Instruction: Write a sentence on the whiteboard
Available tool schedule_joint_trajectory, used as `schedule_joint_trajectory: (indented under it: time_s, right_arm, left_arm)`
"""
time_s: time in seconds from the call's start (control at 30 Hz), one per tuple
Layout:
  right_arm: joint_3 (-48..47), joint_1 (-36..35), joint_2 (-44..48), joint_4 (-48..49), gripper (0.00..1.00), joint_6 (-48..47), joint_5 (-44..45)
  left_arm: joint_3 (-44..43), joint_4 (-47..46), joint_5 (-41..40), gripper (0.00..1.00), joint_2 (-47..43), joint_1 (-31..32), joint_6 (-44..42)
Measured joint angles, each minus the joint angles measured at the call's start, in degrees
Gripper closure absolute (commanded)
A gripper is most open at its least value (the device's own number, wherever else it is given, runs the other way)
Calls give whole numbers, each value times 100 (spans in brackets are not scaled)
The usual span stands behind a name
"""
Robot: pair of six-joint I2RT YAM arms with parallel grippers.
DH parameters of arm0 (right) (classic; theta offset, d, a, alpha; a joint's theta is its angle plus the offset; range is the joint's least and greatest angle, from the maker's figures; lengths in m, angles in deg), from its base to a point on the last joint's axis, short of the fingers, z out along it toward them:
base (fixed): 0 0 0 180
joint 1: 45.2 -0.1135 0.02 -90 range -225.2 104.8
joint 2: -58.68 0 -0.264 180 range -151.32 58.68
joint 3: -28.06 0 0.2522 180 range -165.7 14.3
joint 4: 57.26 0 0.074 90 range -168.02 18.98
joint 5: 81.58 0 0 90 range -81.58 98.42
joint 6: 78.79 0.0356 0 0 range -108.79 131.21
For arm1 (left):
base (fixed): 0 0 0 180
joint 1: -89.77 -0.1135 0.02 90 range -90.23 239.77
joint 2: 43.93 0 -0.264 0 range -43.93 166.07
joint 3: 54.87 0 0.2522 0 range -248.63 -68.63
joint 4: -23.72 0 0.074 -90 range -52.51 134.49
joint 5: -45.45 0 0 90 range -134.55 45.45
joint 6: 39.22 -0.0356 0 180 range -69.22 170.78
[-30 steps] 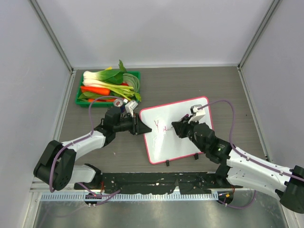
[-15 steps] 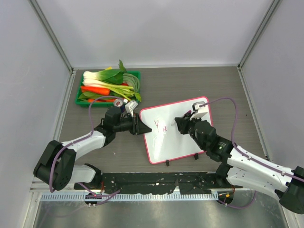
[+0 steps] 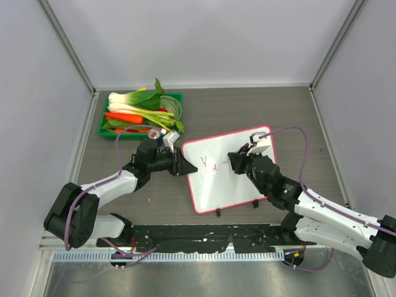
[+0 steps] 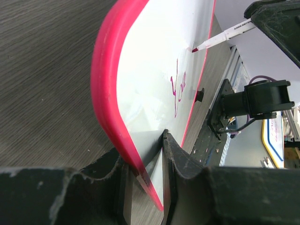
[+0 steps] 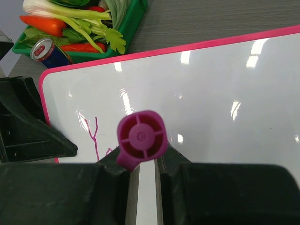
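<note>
Toward the middle of the dark counter (image 3: 260,114), your left hand (image 3: 184,166) grips the glossy white, pink-framed whiteboard (image 3: 234,185) by its left edge.
Your right hand (image 3: 238,162) is closed around a white marker with a magenta end (image 5: 142,139), tip at the board just right of the first pink cursive letters (image 4: 178,86). Far left stands a green tray of vegetables (image 3: 105,124).

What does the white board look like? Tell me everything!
The whiteboard is glossy white with rounded corners, a thin pink-red frame and two small black feet. It rests askew on the dark table. The left gripper pinches its left edge; a marker tip seems to touch its face beside the first pink letters.
</note>
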Motion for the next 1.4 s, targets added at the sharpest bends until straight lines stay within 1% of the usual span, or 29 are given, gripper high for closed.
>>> schedule_joint_trajectory:
  time_s: [0.47, 0.7, 0.9, 1.23, 1.4]
  right_arm:
    - [35, 26, -83, 109, 99, 94, -356]
    - [184, 26, 24, 103, 99, 251, -496]
    - [339, 26, 251, 9, 99, 350, -452]
    - [321, 26, 284, -22, 99, 332, -280]
    - [321, 28, 525, -83, 99, 225, -96]
  left_arm:
    - [0, 2, -2, 100, 0, 0, 2]
    - [0, 2, -2, 100, 2, 0, 0]
    - [0, 2, 0, 100, 2, 0, 0]
    - [0, 2, -2, 100, 2, 0, 0]
    - [0, -2, 7, 100, 2, 0, -4]
